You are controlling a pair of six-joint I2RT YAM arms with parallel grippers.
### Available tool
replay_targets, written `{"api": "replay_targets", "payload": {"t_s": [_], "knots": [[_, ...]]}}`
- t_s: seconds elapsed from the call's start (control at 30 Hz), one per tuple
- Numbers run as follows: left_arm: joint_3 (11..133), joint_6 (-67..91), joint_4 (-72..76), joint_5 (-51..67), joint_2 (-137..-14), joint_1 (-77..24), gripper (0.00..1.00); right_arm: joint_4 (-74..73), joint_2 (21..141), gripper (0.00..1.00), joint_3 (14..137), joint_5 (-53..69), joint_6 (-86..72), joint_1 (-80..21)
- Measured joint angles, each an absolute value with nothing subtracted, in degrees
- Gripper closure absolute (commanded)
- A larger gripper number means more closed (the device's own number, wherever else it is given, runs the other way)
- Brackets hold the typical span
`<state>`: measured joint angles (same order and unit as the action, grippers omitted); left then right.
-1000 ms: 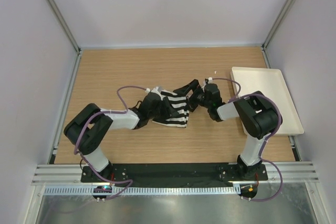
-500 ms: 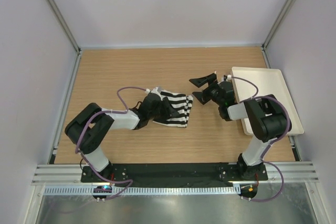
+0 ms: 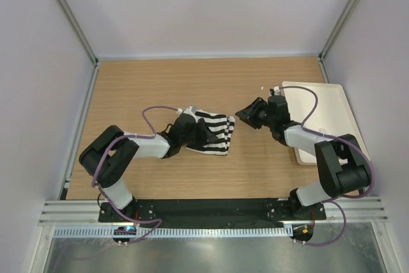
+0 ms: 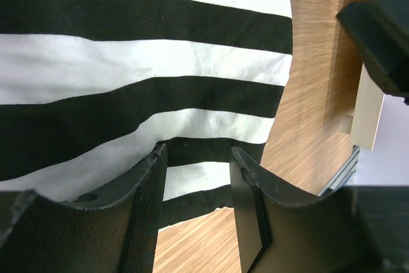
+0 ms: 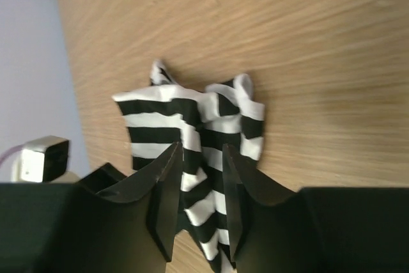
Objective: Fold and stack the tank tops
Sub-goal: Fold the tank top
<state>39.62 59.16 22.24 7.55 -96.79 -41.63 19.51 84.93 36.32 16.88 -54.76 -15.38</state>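
A black-and-white striped tank top (image 3: pixel 214 133) lies folded mid-worktop (image 3: pixel 160 87). The left fingers (image 4: pixel 146 187) sit on its left edge, partly spread; whether they pinch the cloth is unclear. The right fingers (image 5: pixel 166 190), narrowly parted and empty, are off to its right, near a white tray (image 3: pixel 332 113).

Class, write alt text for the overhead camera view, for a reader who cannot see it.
A folded black-and-white striped tank top lies near the middle of a wooden table. The left gripper is on its left edge, and the right gripper is clear of it on the right. A white tray sits at the table's right edge.
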Motion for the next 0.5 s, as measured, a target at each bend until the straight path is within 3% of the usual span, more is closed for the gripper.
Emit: {"api": "replay_targets", "payload": {"t_s": [0.17,0.5], "knots": [[39.6,59.1,22.3,7.6,-96.8,-41.6,0.54,6.2,86.3,0.76,41.0,14.7,-43.3,-16.0],[40.4,57.7,20.8,8.3,-96.8,-41.6,0.55,-5.7,90.5,0.74,50.3,7.3,-23.5,-21.5]]}}
